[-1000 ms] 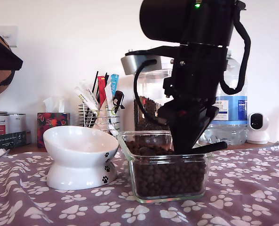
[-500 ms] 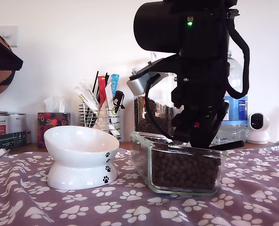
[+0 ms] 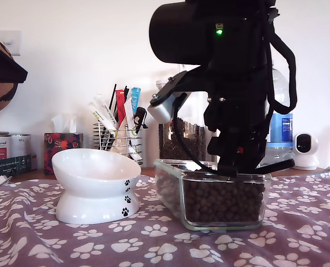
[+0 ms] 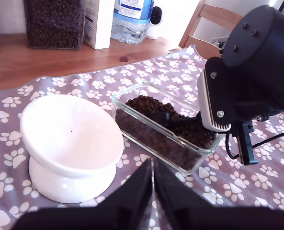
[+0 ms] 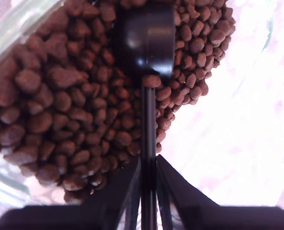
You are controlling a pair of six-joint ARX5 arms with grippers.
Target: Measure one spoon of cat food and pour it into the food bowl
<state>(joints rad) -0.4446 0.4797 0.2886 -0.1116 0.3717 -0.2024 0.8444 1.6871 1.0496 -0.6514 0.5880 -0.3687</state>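
Black plastic, the spoon (image 5: 148,45) lies cup-down on the cat food (image 5: 60,110), its thin handle pinched between the fingers of my second gripper (image 5: 148,182). In the second wrist view the cup sits among the kibble, with 1 pellet resting where cup meets handle. The kibble fills a clear glass dish (image 3: 223,203) standing on the paw-print cloth (image 3: 298,233) that covers the bench; in the exterior view the dish is at about 4 o'clock from frame centre, and the second arm comes down into it from 12 o'clock.

The food bowl (image 3: 95,186), glossy white with black paw prints on its pedestal, stands just beside the dish, at 9 o'clock from it in the exterior view, apart from it. The first wrist view shows the bowl's inside (image 4: 70,132) white, with no kibble seen in it.

My first gripper (image 4: 153,191) hangs above the cloth near the bowl, its 2 fingers pressed together on nothing.

Behind, a wire rack of sachets (image 3: 117,125), a tall kibble canister (image 3: 178,136) and a water bottle (image 3: 280,130) stand on the wood.
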